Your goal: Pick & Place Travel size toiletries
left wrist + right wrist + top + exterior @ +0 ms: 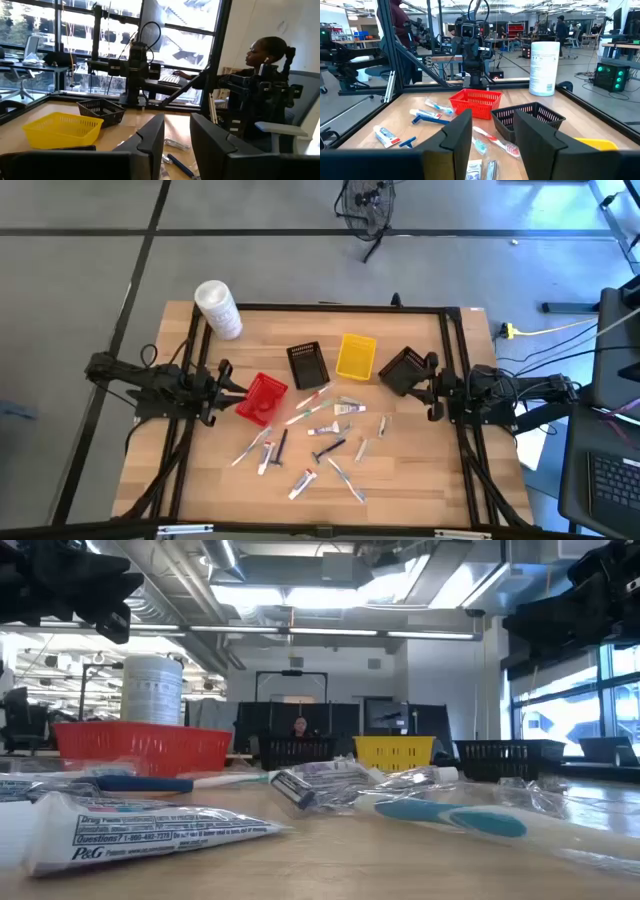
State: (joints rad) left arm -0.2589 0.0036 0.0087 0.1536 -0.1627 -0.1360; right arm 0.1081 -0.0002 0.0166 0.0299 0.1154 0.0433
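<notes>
The toiletries [318,442] are scattered mid-counter [420,480], below the baskets. Both the left end effector [232,388] and right end effector [418,383] are held open, empty, at the counter's sides.

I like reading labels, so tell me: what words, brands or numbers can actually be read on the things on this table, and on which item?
"P&G": on the white tube lying nearest in the low view.
"Questions? 1-800-492-7378": same tube, small print; the digits are blurry, so uncertain.
White tub: dark print, too small to read.
Silvery packet: print too blurred to read.
Nothing else shows readable text.
</notes>
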